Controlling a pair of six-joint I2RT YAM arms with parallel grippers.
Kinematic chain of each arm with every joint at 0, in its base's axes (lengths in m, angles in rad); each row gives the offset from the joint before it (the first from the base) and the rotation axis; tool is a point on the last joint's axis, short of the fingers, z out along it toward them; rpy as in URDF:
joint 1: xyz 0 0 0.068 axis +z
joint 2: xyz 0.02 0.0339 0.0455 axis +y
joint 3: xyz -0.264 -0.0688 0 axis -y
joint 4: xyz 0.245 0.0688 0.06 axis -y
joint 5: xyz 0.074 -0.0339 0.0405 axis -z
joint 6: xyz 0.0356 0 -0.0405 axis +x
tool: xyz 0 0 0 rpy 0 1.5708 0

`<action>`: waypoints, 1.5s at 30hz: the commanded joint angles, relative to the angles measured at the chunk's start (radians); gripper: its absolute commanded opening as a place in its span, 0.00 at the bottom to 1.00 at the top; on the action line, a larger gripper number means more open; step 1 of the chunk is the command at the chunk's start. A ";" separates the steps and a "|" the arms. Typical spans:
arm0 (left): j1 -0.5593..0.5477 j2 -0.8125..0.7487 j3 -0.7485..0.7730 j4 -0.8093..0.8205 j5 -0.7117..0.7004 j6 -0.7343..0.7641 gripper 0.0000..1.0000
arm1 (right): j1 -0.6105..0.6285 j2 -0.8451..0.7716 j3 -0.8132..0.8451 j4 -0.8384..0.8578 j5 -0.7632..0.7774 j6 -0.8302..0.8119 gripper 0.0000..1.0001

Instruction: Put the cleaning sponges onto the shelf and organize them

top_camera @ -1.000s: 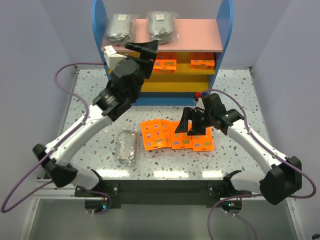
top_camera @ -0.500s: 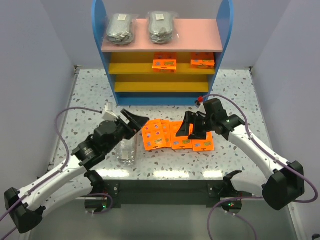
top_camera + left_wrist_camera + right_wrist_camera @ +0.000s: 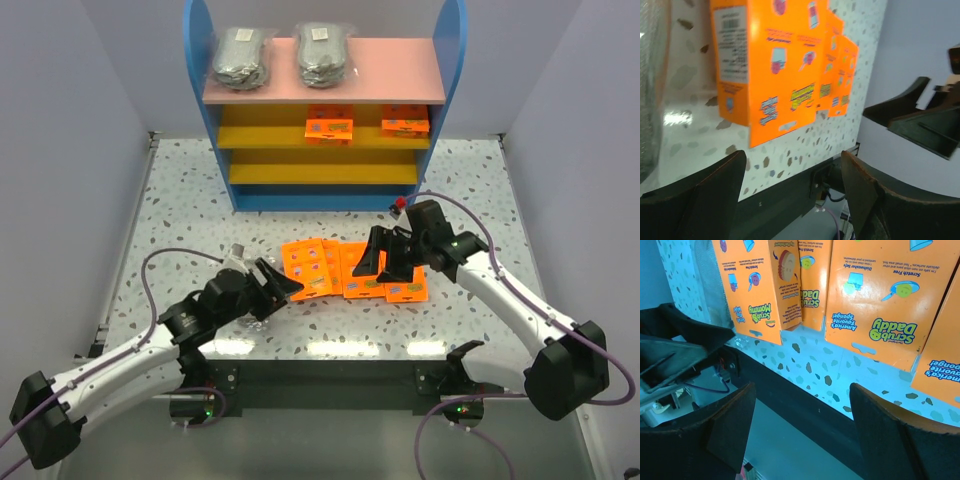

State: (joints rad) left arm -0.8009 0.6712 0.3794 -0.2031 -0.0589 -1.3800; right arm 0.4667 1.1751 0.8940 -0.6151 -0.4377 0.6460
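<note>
Black fingers of the left gripper (image 3: 792, 167) are spread wide and holding nothing, low over the speckled table (image 3: 180, 220). One clear bag of scrub pads (image 3: 647, 100) lies just off one finger, and the nearest orange packet (image 3: 760, 75) is ahead. Over to the right gripper (image 3: 801, 390): it's gaping and empty too, hovering above the row of four orange packets (image 3: 355, 270), which overlap at their edges. Up on the shelf (image 3: 195, 60), two bags (image 3: 240, 55) sit on the pink board and two packets (image 3: 330, 128) on the upper yellow board. The danger now is those flat, overlapping packets, because a closing pinch could drag two along or skid one away. Both arms are crowding the same patch, so a clash looks possible.
</note>
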 commanded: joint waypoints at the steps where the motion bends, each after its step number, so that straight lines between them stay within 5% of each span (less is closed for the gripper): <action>1: -0.038 0.039 -0.062 0.070 0.054 -0.077 0.81 | 0.003 -0.017 -0.012 0.014 -0.003 -0.002 0.79; 18: -0.087 0.237 -0.106 0.295 -0.053 -0.157 0.77 | 0.004 0.018 0.003 0.012 -0.007 -0.025 0.79; 28: -0.087 0.215 -0.114 0.335 -0.154 -0.131 0.55 | 0.003 0.026 0.005 0.003 -0.007 -0.040 0.78; 39: -0.086 0.228 -0.151 0.347 -0.203 -0.099 0.43 | 0.003 0.024 0.017 -0.006 -0.010 -0.046 0.78; 45: -0.086 0.228 -0.163 0.395 -0.214 -0.065 0.24 | 0.003 0.017 0.020 -0.011 -0.009 -0.043 0.78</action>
State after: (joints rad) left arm -0.8852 0.8993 0.2256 0.1322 -0.2272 -1.4948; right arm 0.4667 1.2041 0.8803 -0.6212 -0.4377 0.6235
